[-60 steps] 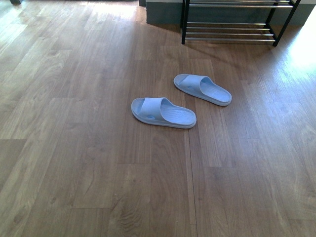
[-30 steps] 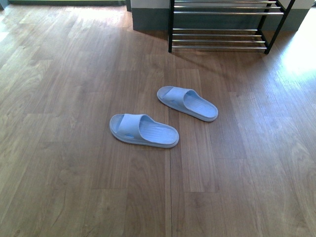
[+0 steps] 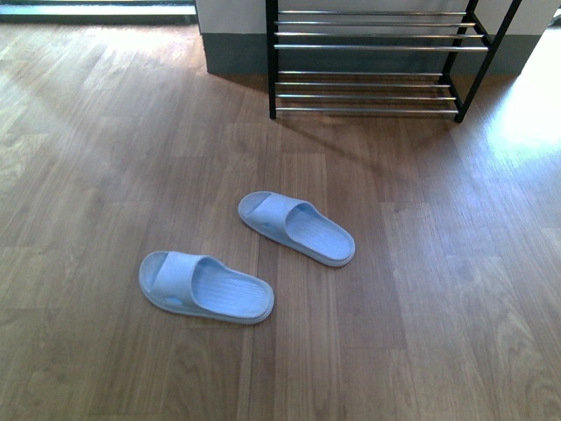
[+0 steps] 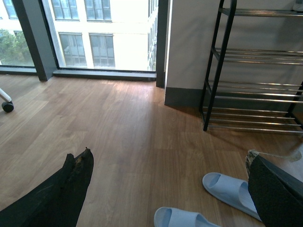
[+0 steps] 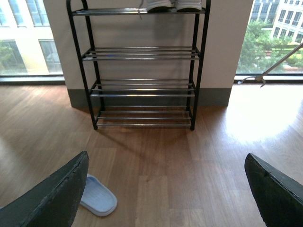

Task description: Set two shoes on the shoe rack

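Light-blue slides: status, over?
Left gripper and right gripper open, empty. Both light-blue rubber slides, near and far, on the wood floor, off the black-framed chrome-rod shoe rack. Nothing blocking between them.

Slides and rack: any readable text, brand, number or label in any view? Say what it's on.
No text can be read in any view.
Nearer slide: small darker blue mark on its side, too small to read.
Farther slide, shoe rack: no markings visible.
White-soled shoes on the rack's top shelf: no lettering visible.
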Controlling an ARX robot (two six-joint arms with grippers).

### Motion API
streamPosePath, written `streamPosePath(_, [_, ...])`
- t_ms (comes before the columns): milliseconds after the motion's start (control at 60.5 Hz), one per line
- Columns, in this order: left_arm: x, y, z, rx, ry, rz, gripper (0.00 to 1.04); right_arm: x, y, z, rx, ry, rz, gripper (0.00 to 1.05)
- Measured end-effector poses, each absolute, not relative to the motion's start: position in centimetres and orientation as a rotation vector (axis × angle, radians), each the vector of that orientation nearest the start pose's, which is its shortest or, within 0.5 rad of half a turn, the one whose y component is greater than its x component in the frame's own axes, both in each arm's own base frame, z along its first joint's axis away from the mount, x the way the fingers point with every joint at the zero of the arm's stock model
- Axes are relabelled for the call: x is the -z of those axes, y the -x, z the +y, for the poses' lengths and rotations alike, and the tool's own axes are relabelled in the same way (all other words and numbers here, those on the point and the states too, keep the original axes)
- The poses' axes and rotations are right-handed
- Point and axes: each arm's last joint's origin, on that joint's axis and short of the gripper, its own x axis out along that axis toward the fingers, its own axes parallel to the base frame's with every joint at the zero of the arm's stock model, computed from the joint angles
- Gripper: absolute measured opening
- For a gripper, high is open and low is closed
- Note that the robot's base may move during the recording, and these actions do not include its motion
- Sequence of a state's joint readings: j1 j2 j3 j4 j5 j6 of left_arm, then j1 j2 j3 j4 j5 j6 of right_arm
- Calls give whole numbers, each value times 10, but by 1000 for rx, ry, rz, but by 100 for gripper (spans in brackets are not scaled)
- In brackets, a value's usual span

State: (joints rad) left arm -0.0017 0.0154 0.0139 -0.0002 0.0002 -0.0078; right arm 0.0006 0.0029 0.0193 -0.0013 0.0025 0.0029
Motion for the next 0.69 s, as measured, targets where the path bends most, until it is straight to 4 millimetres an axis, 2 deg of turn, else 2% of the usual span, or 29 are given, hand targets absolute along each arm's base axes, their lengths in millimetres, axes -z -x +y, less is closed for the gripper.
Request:
streamPosePath(562, [-167,-98,0,2,8,2,95,-170,-97,0,1,-3,-14,96])
streamPosePath(645, [-166,-100,-2,-167,95,181,95,-170,-97,0,2,-3,-14,96])
streamPosePath(694, [-168,-107,-5,-300,150,295,95,-170,-97,0,2,-2,-14,96])
